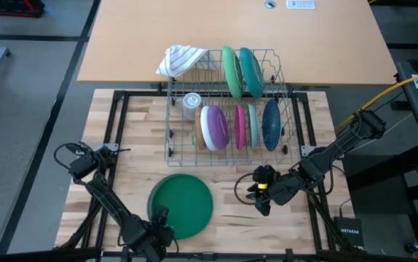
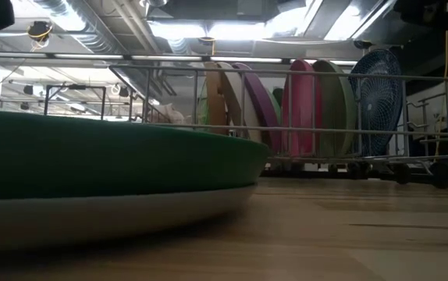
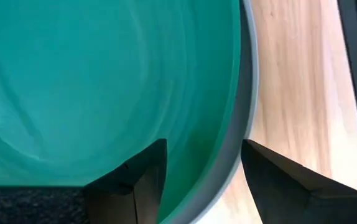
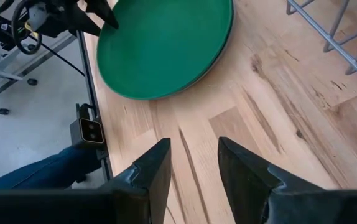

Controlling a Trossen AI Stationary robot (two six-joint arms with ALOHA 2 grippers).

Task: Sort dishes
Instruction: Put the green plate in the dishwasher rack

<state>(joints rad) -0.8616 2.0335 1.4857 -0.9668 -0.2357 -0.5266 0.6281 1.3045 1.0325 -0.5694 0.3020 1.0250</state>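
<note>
A large green plate (image 1: 183, 204) lies flat on the wooden table near its front edge; it also fills the left part of the low view (image 2: 91, 172). My left gripper (image 3: 203, 152) is open and points down at the plate's near-left rim, one finger over the inside and one outside. My right gripper (image 4: 194, 149) hangs open above bare wood to the right of the plate (image 4: 166, 43), with nothing between its fingers. More dishes stand on edge in a wire rack (image 1: 227, 102): green (image 1: 231, 71), teal (image 1: 251, 71), purple-white (image 1: 213, 127), pink (image 1: 239, 127) and blue (image 1: 271, 124). My left gripper comes from above with its fingers astride the green plate's rim (image 3: 237, 124), at the plate's near-left side. Whether a finger (image 3: 141, 174) touches the plate, I cannot tell. The plate lies flat on the table.
A striped white cloth (image 1: 180, 60) hangs over the rack's far left corner and a small clear glass (image 1: 191, 102) stands inside it. Bare wood lies between the plate and the rack. A black frame runs along the table's edges (image 1: 114, 131).
</note>
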